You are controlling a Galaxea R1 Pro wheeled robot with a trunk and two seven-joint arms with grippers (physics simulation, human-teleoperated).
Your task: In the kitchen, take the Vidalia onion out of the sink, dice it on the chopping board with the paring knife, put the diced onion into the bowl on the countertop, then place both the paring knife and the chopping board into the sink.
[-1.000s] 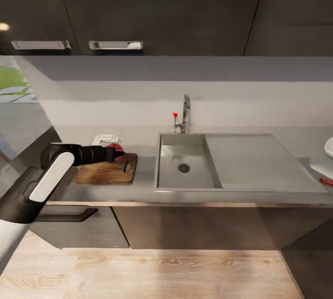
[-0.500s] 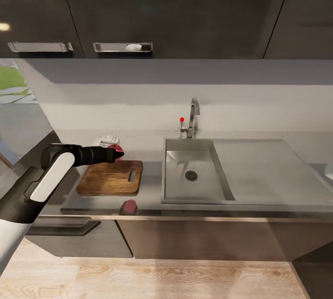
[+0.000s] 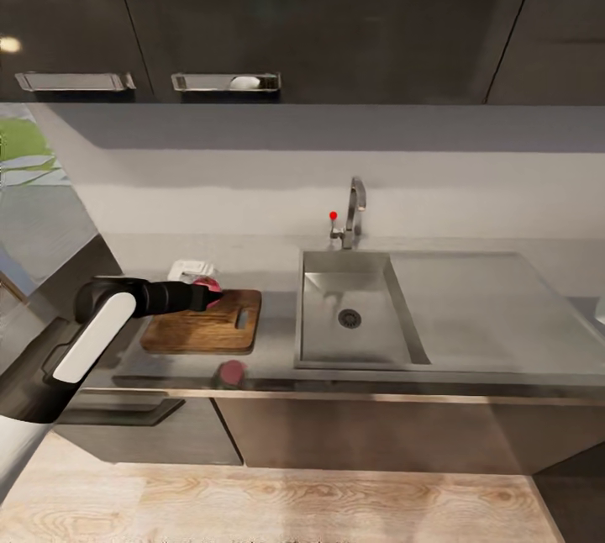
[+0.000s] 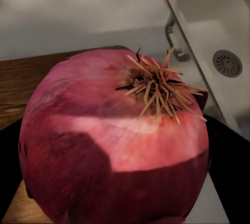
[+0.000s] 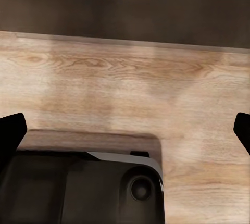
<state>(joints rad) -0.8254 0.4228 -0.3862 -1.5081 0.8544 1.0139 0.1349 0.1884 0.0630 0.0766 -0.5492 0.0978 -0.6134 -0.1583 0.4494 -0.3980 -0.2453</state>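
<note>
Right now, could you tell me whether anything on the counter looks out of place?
Yes: a reddish onion-like object sits at the countertop's front edge, off the chopping board, while the left end effector holds the onion above the board.

No readable text, labels, brands, numbers or signs anywhere: none on cabinets, sink, chopping board, onion or desk.

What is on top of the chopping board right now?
The left gripper holds the reddish onion over the chopping board, near its far edge. Whether the onion touches the wood cannot be told; the arm covers that spot. The rest of the board's visible surface is bare.
</note>
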